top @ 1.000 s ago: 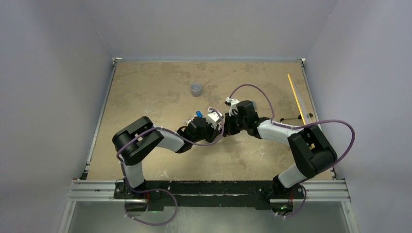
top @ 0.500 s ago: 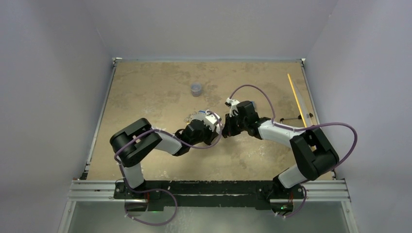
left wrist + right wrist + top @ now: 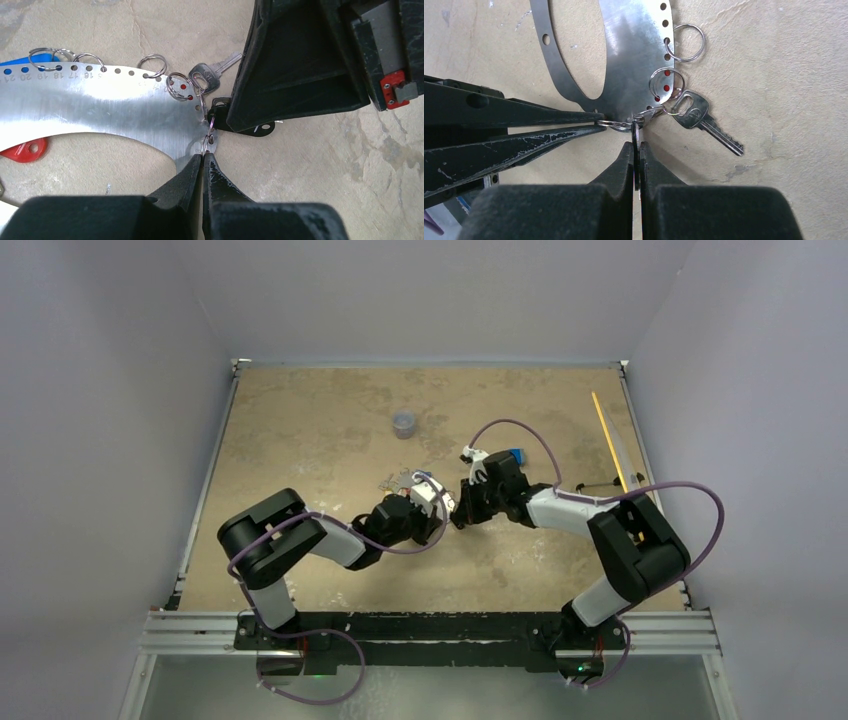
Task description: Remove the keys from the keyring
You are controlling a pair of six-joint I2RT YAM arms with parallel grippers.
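Observation:
The keyring is a wide flat silver plate with numbered holes and small split rings along its edge, lying on the table. My left gripper is shut on a small split ring that passes through the plate's corner tab. My right gripper is shut on a thin black-headed key hanging from that ring, seen edge-on between the fingers. A bare silver key hangs from a neighbouring ring. A red tag and a blue tag show at the plate's far end. In the top view both grippers meet tip to tip mid-table.
A small grey cup stands towards the back of the table. A yellow stick lies along the right edge. A blue block shows beside my right wrist. Grey walls close the table on three sides.
My left gripper has shut on the split ring at the keyring's corner, and that arm has drawn slightly nearer and leftward. The right wrist has turned, so the blue block now shows.

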